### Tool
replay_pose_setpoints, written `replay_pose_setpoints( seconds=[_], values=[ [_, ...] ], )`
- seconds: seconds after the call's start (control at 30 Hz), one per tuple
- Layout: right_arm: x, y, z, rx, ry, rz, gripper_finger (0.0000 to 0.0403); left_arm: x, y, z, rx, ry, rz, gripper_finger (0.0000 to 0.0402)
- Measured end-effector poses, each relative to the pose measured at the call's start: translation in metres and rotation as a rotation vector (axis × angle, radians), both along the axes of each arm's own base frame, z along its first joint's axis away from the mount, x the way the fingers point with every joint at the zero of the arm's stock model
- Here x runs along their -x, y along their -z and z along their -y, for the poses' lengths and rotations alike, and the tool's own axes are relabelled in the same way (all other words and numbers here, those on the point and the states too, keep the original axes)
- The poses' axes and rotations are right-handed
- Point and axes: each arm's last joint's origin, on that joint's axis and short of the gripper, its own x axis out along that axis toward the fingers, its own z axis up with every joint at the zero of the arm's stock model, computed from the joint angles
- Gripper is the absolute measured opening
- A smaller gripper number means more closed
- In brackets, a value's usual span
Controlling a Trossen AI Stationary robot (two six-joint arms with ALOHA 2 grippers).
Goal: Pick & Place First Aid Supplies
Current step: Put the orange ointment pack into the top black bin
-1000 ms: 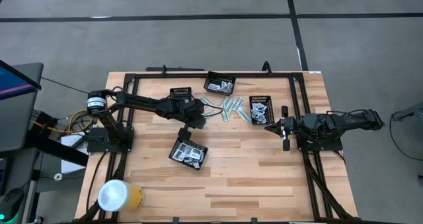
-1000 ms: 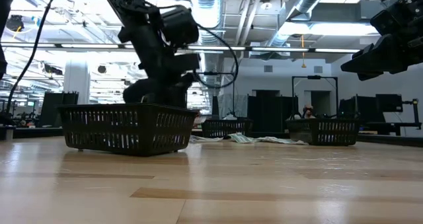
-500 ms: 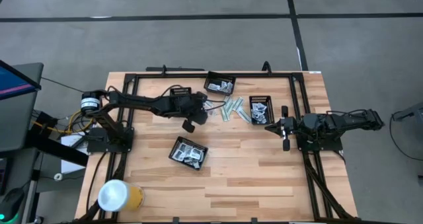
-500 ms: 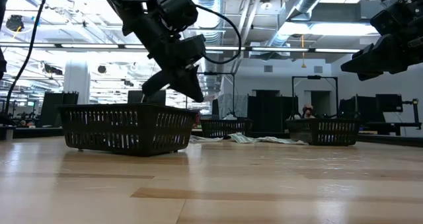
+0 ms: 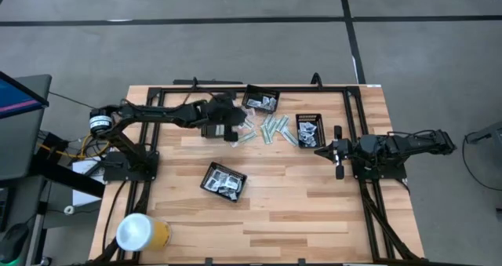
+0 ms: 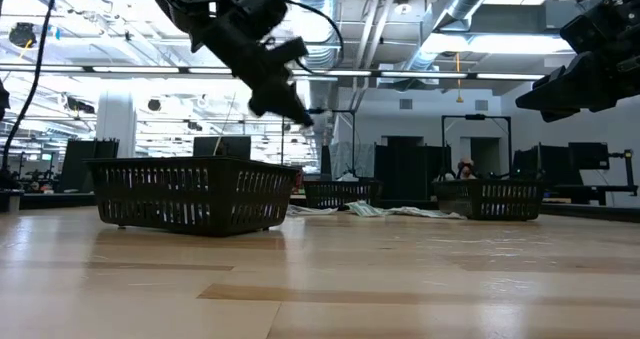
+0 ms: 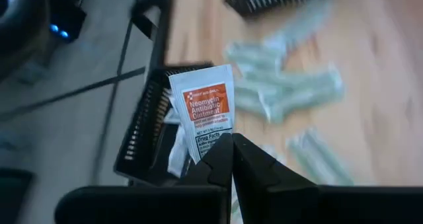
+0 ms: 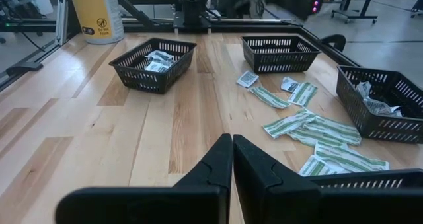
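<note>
My left gripper (image 5: 233,134) hangs above the table's far middle, shut on a white sachet with an orange-red label (image 7: 203,112). Beyond it the left wrist view shows a black mesh tray (image 7: 147,128) with packets in it, and loose pale green strips (image 7: 284,92) on the wood. The high view shows these strips (image 5: 271,129) lying flat between the far tray (image 5: 261,101) and the right tray (image 5: 310,130). A nearer tray (image 5: 223,180) holds more sachets. My right gripper (image 5: 339,152) waits shut over the table's right side, touching nothing. My left gripper pinches the sachet between its two fingers at one short edge (image 7: 213,145), on the printed text below the label. The fingers slant down toward the table's right. The sachet sticks out past the fingertips (image 7: 221,154), flat and lifted clear of the table.
A black frame rail (image 5: 235,88) runs around the work area. A yellow and white tub (image 5: 141,233) stands at the near left corner. A fourth tray (image 5: 213,113) lies partly under my left arm. Bare wood (image 5: 298,211) spreads across the near half.
My left gripper has risen from over the wood beyond the near tray and gone toward the table's far edge and a little to the right. It has tipped up from pointing steeply down to a shallow slant and has rolled. Its fingers have stayed shut.
</note>
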Motion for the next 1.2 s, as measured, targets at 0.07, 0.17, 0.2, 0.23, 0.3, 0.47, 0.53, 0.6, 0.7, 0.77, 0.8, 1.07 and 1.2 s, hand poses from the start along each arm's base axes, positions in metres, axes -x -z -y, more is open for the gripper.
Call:
replay_pose_setpoints(
  seconds=[0.07,0.17,0.2,0.23,0.3,0.47,0.53,0.6,0.7,0.77,0.8,1.07,1.2],
  values=[
    [0.000,0.000,0.000,0.000,0.000,0.000,0.0008,0.005,-0.010,-0.007,0.113,-0.009,0.111,0.0006],
    [0.000,0.000,0.000,0.000,0.000,0.000,0.0008,0.013,-0.022,-0.017,0.289,0.013,0.233,0.0005],
    [0.000,0.000,0.000,0.000,0.000,0.000,0.0008,0.016,-0.024,-0.021,0.334,0.022,0.260,0.0006],
    [0.000,0.000,0.000,0.002,0.009,0.001,0.0008,0.019,-0.027,-0.024,0.372,0.032,0.285,0.0006],
    [0.000,-0.001,0.003,0.022,0.095,0.012,0.0008,0.023,-0.030,-0.029,0.420,0.051,0.313,0.0007],
    [0.000,-0.003,0.009,0.048,0.241,0.037,0.0008,0.022,-0.030,-0.037,0.492,0.016,0.360,0.0005],
    [0.000,-0.004,0.010,0.046,0.252,0.046,0.0008,0.019,-0.028,-0.038,0.503,0.025,0.379,0.0006],
    [0.000,-0.004,0.011,0.046,0.258,0.045,0.0008,0.016,-0.029,-0.039,0.506,0.061,0.399,0.0007],
    [0.000,-0.003,0.011,0.047,0.263,0.042,0.0008,0.014,-0.029,-0.039,0.504,0.077,0.410,0.0006],
    [0.000,-0.003,0.011,0.046,0.262,0.044,0.0008,0.015,-0.030,-0.039,0.506,0.078,0.420,0.0005],
    [0.000,-0.004,0.011,0.045,0.260,0.046,0.0008,0.015,-0.031,-0.039,0.516,0.074,0.422,0.0005],
    [-0.002,-0.023,0.011,-0.012,0.259,0.248,0.0008,0.014,-0.034,-0.034,0.536,0.086,0.449,0.0005],
    [-0.001,-0.043,0.011,-0.052,0.270,0.462,0.0008,0.013,-0.036,-0.034,0.553,0.088,0.473,0.0007]
  ],
)
